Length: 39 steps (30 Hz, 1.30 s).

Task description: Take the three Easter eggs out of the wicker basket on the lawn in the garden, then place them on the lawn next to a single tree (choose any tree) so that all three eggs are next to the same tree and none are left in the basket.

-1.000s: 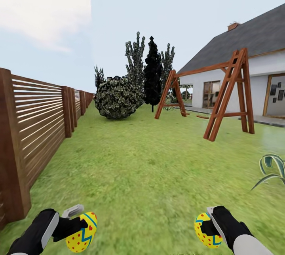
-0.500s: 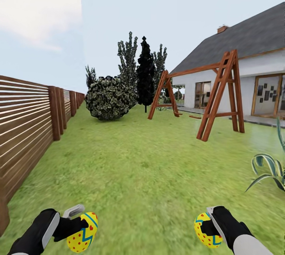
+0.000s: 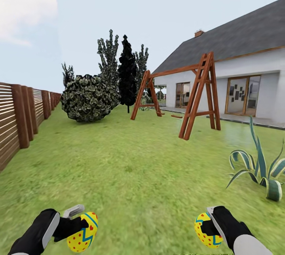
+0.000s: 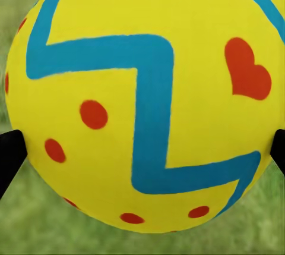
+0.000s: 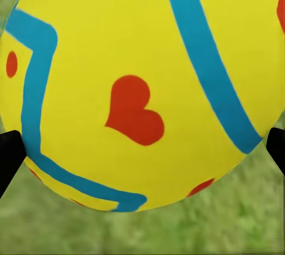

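Note:
Two Easter eggs, yellow with red dots and hearts and blue-green zigzags, are held low over the lawn [image 3: 138, 176]. My left gripper [image 3: 80, 228] is shut on one egg [image 3: 83, 236], which looms large between the dark fingertips [image 4: 9, 154] in the left wrist view as the egg [image 4: 142, 100]. My right gripper [image 3: 206, 227] is shut on the other egg [image 3: 204, 233], seen close as the egg [image 5: 142, 88] in the right wrist view. Far ahead, tall dark trees [image 3: 127, 73] rise behind a round bush [image 3: 89, 97]. The wicker basket is out of view.
A brown slat fence [image 3: 16, 122] runs along the left. A wooden swing frame [image 3: 196, 96] stands ahead to the right, before a white house [image 3: 237, 84]. A striped agave [image 3: 261, 168] grows close on the right. Open grass stretches ahead between them.
The whole view has swung to the right: fence, bush and swing slid left and the agave came fully into view. Both grippers keep their eggs in the same pose.

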{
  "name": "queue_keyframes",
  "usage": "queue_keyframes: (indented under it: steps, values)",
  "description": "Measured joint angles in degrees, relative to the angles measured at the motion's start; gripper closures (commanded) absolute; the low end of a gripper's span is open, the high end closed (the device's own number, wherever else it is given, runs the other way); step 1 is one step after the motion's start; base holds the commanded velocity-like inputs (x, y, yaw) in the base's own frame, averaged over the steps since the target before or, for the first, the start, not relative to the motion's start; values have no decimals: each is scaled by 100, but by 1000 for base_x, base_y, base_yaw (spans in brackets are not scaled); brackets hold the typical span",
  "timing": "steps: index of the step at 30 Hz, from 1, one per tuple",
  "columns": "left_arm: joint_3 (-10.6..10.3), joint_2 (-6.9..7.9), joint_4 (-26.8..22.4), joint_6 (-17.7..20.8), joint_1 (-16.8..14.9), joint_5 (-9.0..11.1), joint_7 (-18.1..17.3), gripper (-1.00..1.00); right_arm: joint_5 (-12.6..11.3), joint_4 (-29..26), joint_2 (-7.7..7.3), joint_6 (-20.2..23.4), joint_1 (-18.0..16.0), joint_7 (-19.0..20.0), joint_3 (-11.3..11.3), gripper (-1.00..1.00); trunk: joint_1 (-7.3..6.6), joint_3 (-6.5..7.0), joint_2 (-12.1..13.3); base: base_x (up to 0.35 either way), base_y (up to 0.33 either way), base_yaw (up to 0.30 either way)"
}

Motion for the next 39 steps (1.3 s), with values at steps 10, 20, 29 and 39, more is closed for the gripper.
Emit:
queue_keyframes:
  steps: [10,20,29,39]
  values:
    - [6,-3,0,-2,0,5,0,100,0,0,-2,0,0,-8,-7,100,0,0,0,1,0,-296]
    - [0,-53,0,-6,0,10,1,100,2,-3,-26,-1,0,-10,-7,100,-3,0,0,244,43,-296]
    - [0,-74,0,-8,0,13,1,100,-8,-2,-39,0,0,-8,-1,100,-3,0,0,341,22,-296]
    - [10,-100,26,-141,0,8,8,100,-8,-9,-44,0,0,-10,-7,100,-3,0,0,342,0,-287]
